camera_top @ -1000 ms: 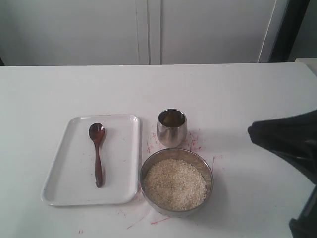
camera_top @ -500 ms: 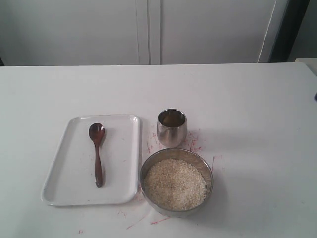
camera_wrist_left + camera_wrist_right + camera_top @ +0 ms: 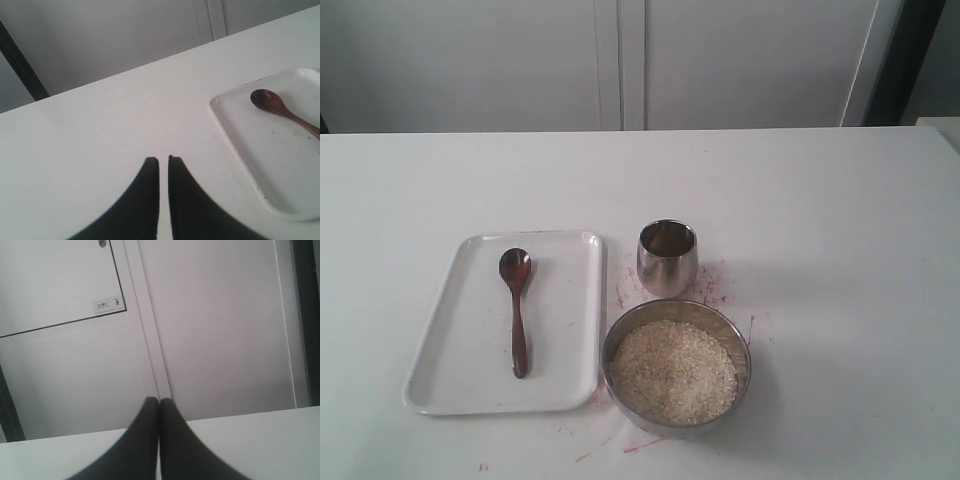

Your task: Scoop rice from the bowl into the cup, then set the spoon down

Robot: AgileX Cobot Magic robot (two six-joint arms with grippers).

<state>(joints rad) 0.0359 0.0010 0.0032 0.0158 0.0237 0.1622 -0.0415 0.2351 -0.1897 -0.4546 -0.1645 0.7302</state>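
Observation:
In the exterior view the dark wooden spoon lies on a white tray, its oval end toward the far side. The small steel cup stands just right of the tray. The wide steel bowl sits in front of the cup, filled with rice. Neither gripper shows in that view. The left wrist view has my left gripper over bare table beside the tray, apart from the spoon, its jaws nearly together and empty. My right gripper is shut and empty, facing the wall.
Red marks stain the white table around the cup and bowl. A white cabinet wall stands behind the table's far edge. A dark vertical post is at the back right.
The dark shape of the right arm at the right edge of the exterior view has withdrawn out of sight. Spoon, cup and bowl have not moved.

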